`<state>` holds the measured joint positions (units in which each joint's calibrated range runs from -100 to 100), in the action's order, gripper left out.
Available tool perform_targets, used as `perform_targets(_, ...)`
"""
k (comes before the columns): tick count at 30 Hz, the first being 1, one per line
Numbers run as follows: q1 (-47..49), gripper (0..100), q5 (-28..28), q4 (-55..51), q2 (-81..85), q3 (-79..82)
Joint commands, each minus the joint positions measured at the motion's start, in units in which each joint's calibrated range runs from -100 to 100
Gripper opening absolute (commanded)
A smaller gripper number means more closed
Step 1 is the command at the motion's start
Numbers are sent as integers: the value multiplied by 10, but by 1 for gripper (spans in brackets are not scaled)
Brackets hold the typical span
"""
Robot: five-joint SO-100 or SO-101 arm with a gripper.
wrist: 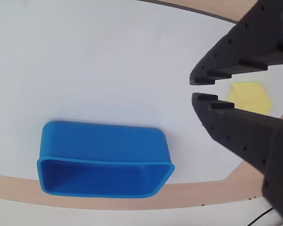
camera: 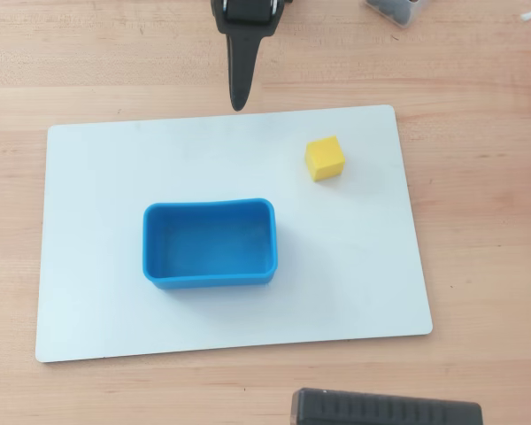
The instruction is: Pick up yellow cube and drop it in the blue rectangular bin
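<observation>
The yellow cube point(camera: 325, 158) sits on the white board, right of and beyond the blue rectangular bin point(camera: 211, 280), which stands empty near the board's middle. My gripper point(camera: 239, 99) hangs over the table just past the board's far edge, left of the cube. It is black and pointed, with its jaws together and nothing between them. In the wrist view the gripper point(wrist: 194, 89) shows only a thin gap between its tips. There the cube point(wrist: 249, 96) lies behind the fingers and the bin point(wrist: 104, 141) lies at the lower left.
A white board point(camera: 115, 177) lies on the wooden table point(camera: 478, 133). A black ribbed object point(camera: 385, 409) sits at the near edge. A dark object point(camera: 394, 9) sits at the far right.
</observation>
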<state>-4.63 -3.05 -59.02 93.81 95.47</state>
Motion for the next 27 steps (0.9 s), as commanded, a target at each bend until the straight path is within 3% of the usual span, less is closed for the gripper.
perform_targets(1,-3,0,-7,-4,25,-1)
perform_targets(14,33,0,-14,7,2,-63)
perform_targets(27,57,0,-10,4,-381,-350)
